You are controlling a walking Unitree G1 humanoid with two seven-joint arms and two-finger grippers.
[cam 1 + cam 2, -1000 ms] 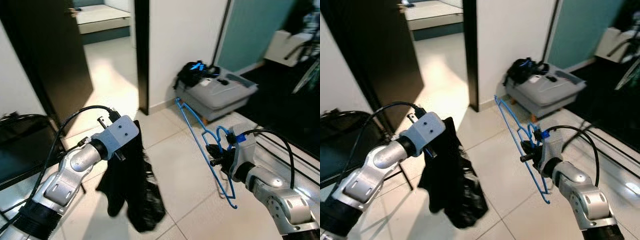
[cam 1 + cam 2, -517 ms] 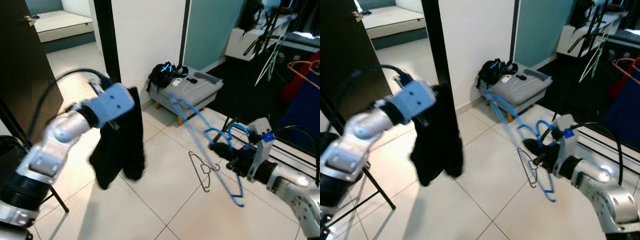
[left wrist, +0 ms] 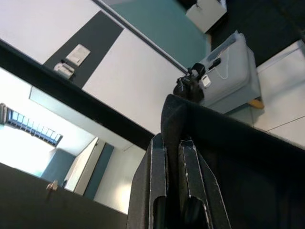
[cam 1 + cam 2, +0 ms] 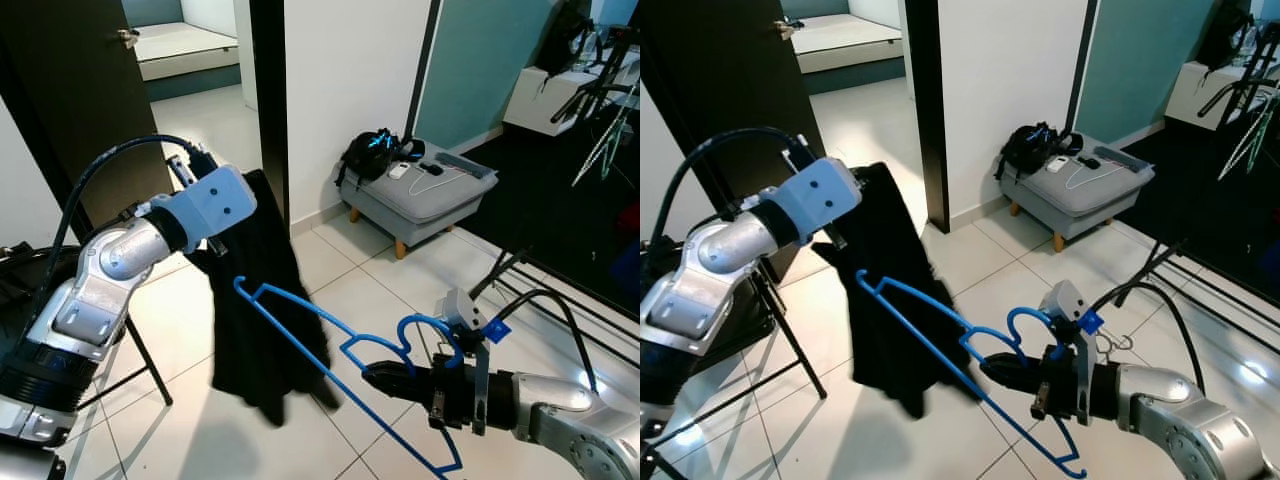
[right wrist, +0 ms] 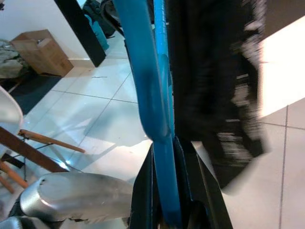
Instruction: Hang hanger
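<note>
My left gripper (image 4: 205,245), raised at chest height, is pinched tight on a limp black cloth garment (image 4: 265,330) that dangles above the white tiled floor (image 4: 350,285). My right gripper (image 4: 1015,375), low to the right, is clamped on a thin blue plastic hanger (image 4: 330,345) near its hook; the frame slants up-left, one corner touching or just beside the cloth. Judged step: dressing the hanger before hanging. Next: feed that corner into the garment's opening. Risk: cloth slipping off.
</note>
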